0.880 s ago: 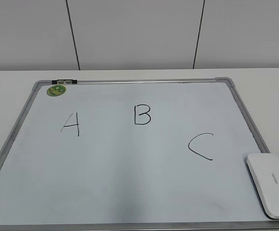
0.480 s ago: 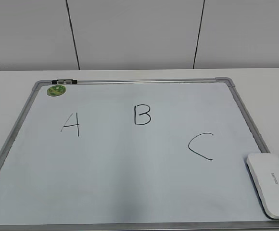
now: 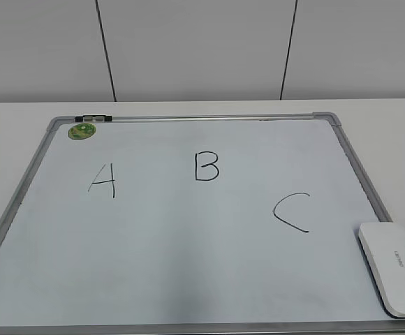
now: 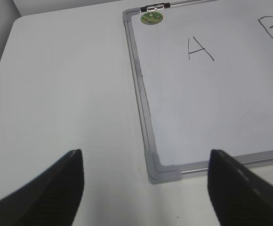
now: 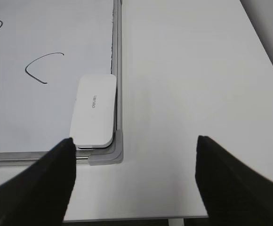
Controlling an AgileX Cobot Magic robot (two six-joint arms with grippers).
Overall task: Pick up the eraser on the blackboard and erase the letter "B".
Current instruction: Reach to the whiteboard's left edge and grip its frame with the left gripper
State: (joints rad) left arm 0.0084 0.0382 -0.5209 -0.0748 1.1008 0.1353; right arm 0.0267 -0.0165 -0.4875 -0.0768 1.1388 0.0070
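The blackboard (image 3: 188, 251), a white board in a silver-grey frame, lies flat on the white table. The black letter "B" (image 3: 207, 167) is near its upper middle. The white eraser (image 3: 393, 267) lies on the board's near right corner; in the right wrist view the eraser (image 5: 94, 109) sits against the frame. My right gripper (image 5: 134, 141) is open and empty, above the table just right of that corner. My left gripper (image 4: 145, 153) is open and empty, above the board's near left corner (image 4: 161, 172). Neither gripper shows in the exterior view.
Letters "A" (image 3: 102, 181) and "C" (image 3: 291, 212) flank the B. A small green round magnet (image 3: 82, 130) sits at the board's far left corner. The white table (image 5: 193, 84) extends right of the board to its edge. A grey panelled wall stands behind.
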